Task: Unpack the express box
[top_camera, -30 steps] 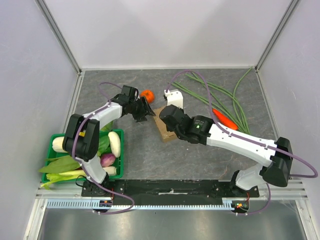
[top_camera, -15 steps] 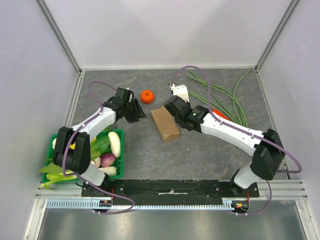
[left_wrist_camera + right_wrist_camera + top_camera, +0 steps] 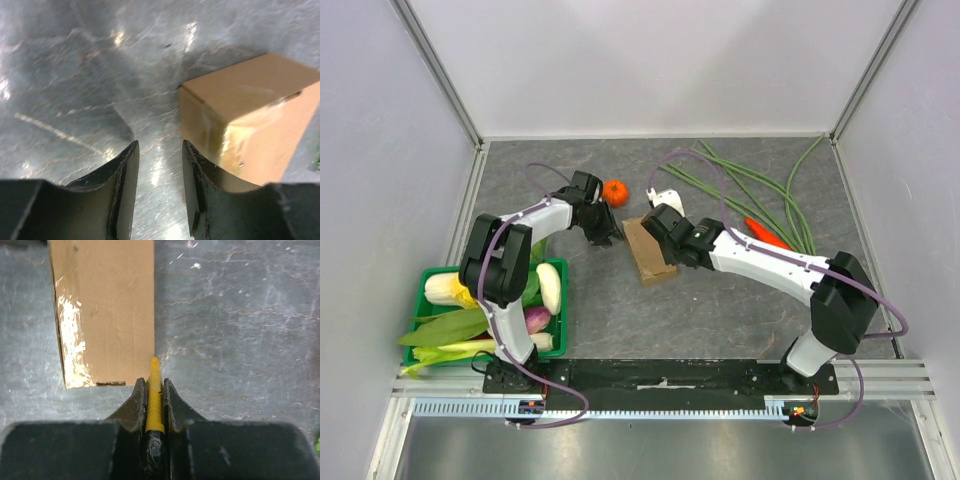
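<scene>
The express box (image 3: 651, 254) is a flat brown carton lying shut on the grey table, with shiny tape along one side. My left gripper (image 3: 606, 229) is open and empty just left of the box's far corner. In the left wrist view the box (image 3: 250, 130) lies right of my gripper (image 3: 159, 146), close by the right finger. My right gripper (image 3: 663, 226) is shut on a yellow pointed tool (image 3: 155, 390). The tool's tip meets the right edge of the box (image 3: 105, 305) near its corner.
A small pumpkin (image 3: 614, 192) lies just behind the left gripper. Long green beans (image 3: 760, 188) and a red-orange vegetable (image 3: 767, 236) lie at the back right. A green crate (image 3: 424, 279) full of vegetables stands at the front left.
My left gripper has moved down, close to the box's left side. My right gripper has moved down toward the box, bringing the yellow tool to its right edge.
</scene>
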{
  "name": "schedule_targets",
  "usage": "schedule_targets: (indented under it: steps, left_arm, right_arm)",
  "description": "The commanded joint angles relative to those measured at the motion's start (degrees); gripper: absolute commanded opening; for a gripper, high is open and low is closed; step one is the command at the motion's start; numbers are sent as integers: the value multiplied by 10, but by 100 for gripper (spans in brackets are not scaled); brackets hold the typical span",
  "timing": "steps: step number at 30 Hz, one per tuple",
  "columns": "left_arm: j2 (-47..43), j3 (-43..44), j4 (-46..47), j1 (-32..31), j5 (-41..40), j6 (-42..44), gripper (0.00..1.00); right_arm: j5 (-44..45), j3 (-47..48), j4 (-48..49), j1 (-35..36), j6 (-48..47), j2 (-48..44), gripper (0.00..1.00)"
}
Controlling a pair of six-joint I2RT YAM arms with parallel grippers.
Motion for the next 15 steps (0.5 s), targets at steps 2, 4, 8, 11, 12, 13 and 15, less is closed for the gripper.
schedule_targets:
  steps: [2,4,8,11,12,13,15]
  left_arm:
    - [22,63,30,-4,54,41,46]
    - [26,70,50,-7,72,45,46]
    - [47,80,80,-14,134,56,45]
    - [63,109,42,-9,122,57,47]
    - [65,114,27,-5,111,48,47]
    - [57,114,24,8,107,46,48]
    - [41,106,24,24,105,37,49]
  right_arm:
    - [-39,-3,5,35,3,5,0]
    - [-54,-3,11,50,8,7,0]
    - [-76,-5,43,77,15,-1,0]
    - [-58,0,24,89,39,-1,0]
    - [-22,17,-2,90,54,1,0]
    - [-3,23,-27,90,68,1,0]
    - [19,18,-64,91,84,-14,0]
